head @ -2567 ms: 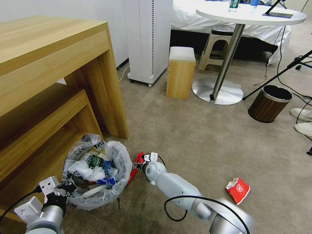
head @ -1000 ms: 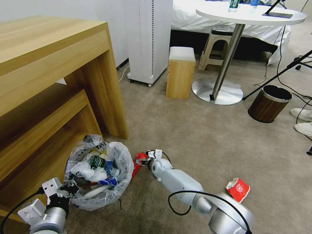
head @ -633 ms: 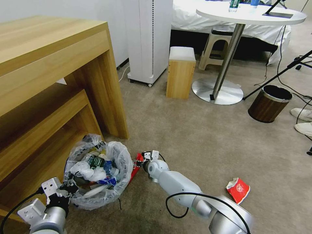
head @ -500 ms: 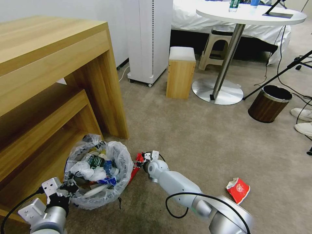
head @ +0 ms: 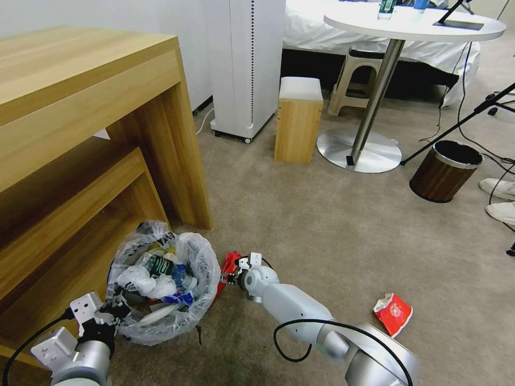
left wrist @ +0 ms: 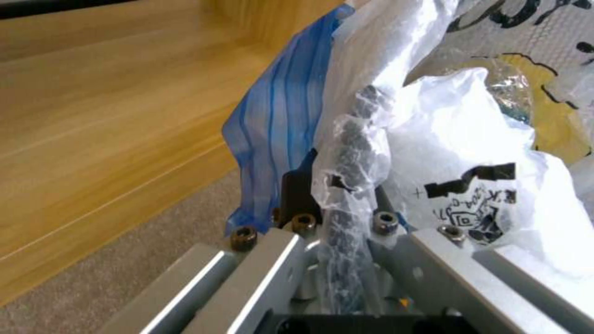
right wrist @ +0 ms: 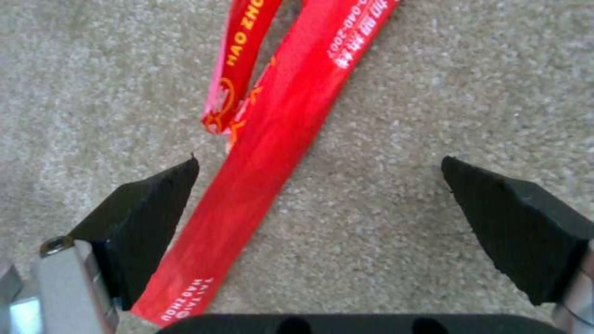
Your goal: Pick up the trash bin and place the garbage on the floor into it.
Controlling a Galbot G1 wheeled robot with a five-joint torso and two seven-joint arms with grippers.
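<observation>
The trash bin (head: 161, 300), lined with a crinkly white bag (left wrist: 470, 153) and full of litter, stands on the beige floor (head: 322, 225) by the wooden desk. My left gripper (head: 110, 312) (left wrist: 340, 195) is shut on its near rim, through the bag. Just right of the bin lies a long red packet (head: 227, 268) (right wrist: 278, 139) of garbage. My right gripper (head: 234, 271) (right wrist: 319, 195) hangs low over it, open, with the packet lying between the pads, close to one finger (right wrist: 148, 213). A crushed red-white cup (head: 393, 312) lies farther right.
The wooden desk (head: 91, 107) and its lower shelf crowd the bin's left side. A brown wood-grain bin (head: 444, 170), a round table's base (head: 358, 151), a wooden stool (head: 298, 119) and a white appliance (head: 247, 64) stand farther off. White slippers (head: 499, 188) and cables lie at the right edge.
My right gripper drifted slightly right, then came back over the red packet, still open. The bin shifted slightly right in my left gripper's hold.
</observation>
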